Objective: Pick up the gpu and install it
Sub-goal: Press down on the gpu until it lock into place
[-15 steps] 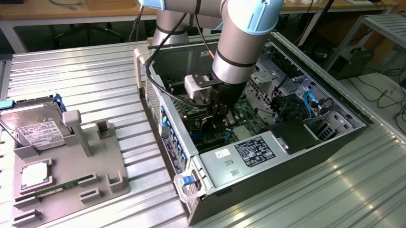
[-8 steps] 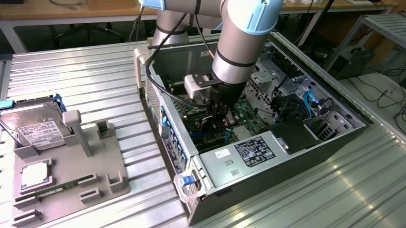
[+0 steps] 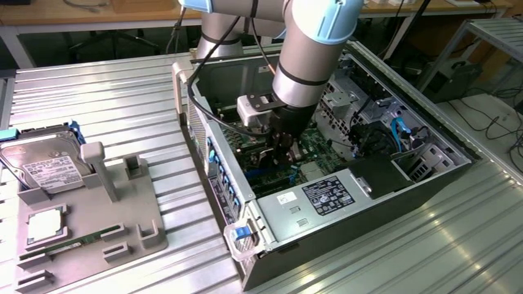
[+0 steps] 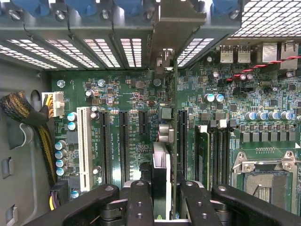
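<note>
inside the open computer case (image 3: 425, 184), which lay on its side on the ribbed metal desk (image 3: 98, 104), the arm had its pincer (image 3: 282, 150) lowered close over the motherboard (image 3: 315, 144). the pincer was narrowed onto the gpu (image 4: 161, 181), gripping the thin dark card edge-on between its black fingers (image 4: 141, 202), so the card hung upright beneath the wrist. in the wrist view the card ran in line with the row of long expansion slots, and its far end reached toward the rear wall of the case, where the pale bracket (image 4: 165, 59) sat near an opening among the perforated slot covers (image 4: 99, 49). whether the card's lower edge had already entered a slot could not be told. doing this step well seemed to call for keeping the card square to the board, its edge parallel with the chosen black slot (image 4: 182, 136) and not the neighbouring ones (image 4: 123, 141), while the bracket went cleanly into its gap at the back. a straight, even press would likely serve better than a tilted one, since a skewed card could jam or miss the connector. the capacitors (image 4: 71, 120) and the yellow cable bundle (image 4: 44, 141) stood well aside. out on the desk, a grey fixture tray (image 3: 90, 245) held the hard drive (image 3: 45, 160) and a green memory stick (image 3: 78, 240), apart from the case.
</note>
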Controlling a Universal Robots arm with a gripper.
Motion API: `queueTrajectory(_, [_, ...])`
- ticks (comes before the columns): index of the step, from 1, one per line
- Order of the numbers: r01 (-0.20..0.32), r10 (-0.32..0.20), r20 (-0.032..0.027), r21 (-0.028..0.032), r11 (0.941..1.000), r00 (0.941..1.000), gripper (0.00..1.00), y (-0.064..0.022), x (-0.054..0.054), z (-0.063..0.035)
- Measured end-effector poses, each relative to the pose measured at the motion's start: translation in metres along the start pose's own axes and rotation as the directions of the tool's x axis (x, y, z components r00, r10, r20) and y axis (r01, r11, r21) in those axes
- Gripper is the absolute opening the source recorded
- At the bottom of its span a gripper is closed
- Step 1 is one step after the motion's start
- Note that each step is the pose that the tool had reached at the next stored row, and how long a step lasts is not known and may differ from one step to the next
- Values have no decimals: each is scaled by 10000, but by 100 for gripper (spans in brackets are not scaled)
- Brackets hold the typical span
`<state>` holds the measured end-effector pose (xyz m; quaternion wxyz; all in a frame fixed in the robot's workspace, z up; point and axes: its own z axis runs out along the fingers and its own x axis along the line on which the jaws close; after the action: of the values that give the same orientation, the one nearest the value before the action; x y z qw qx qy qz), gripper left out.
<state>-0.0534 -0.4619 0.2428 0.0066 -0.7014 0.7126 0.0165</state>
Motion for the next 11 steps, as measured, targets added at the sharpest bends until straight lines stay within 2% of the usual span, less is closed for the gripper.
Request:
queueTrajectory(6, [-1, 1, -2, -1, 10000, 10000, 28, 0, -9, 1])
queueTrajectory(8, [-1, 1, 3, 0, 10000, 10000, 28, -1, -7, 81])
queueTrajectory(10, [-1, 1, 1, -1, 10000, 10000, 28, 0, -8, 48])
queueTrajectory(11, [0, 0, 4, -2, 10000, 10000, 28, -1, -5, 131])
